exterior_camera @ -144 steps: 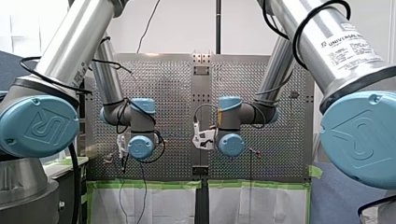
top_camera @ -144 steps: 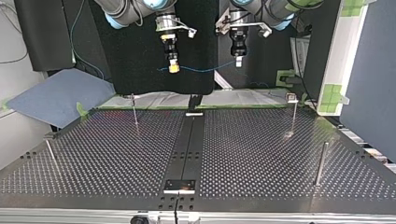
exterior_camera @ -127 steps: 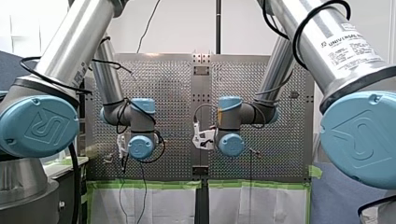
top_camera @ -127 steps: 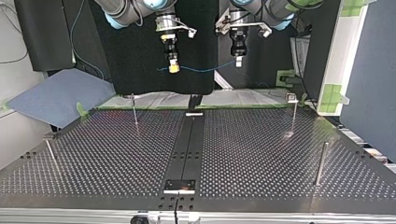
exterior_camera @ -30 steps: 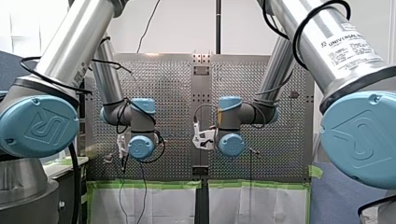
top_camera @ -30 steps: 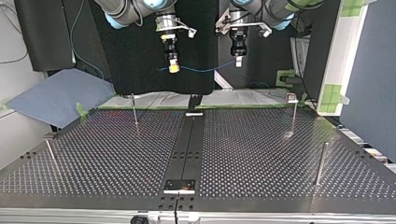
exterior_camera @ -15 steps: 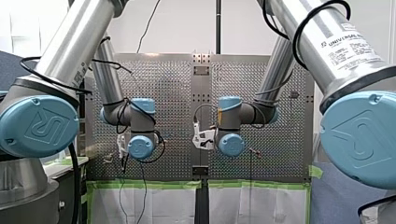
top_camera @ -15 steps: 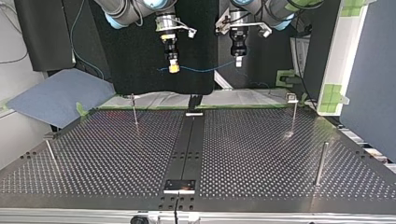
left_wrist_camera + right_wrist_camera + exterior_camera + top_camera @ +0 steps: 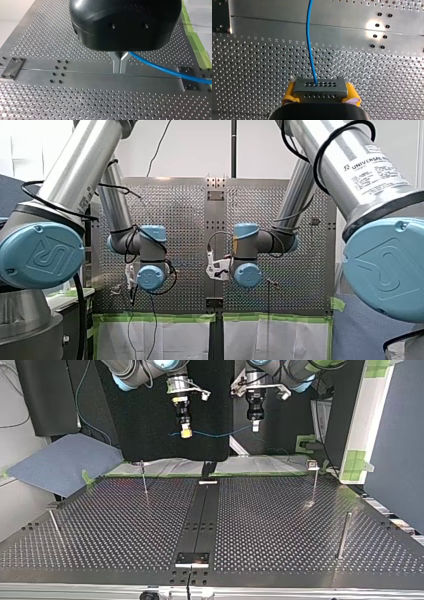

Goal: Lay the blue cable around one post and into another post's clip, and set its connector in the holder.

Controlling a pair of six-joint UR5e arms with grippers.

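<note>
While both arms hang well above the counter (image 9: 280,525), I read the right jaws as clamped on the connector (image 9: 319,87), yellow pads (image 9: 289,93) on either side of it. Blue cable (image 9: 220,435) leaves the connector and runs across to the left jaws; their metal fingers (image 9: 120,64) are pinched together on it. Cable is strung in the air between the two, well apart from the posts (image 9: 314,482) on the counter. Four posts show in the top view, two per side.
</note>
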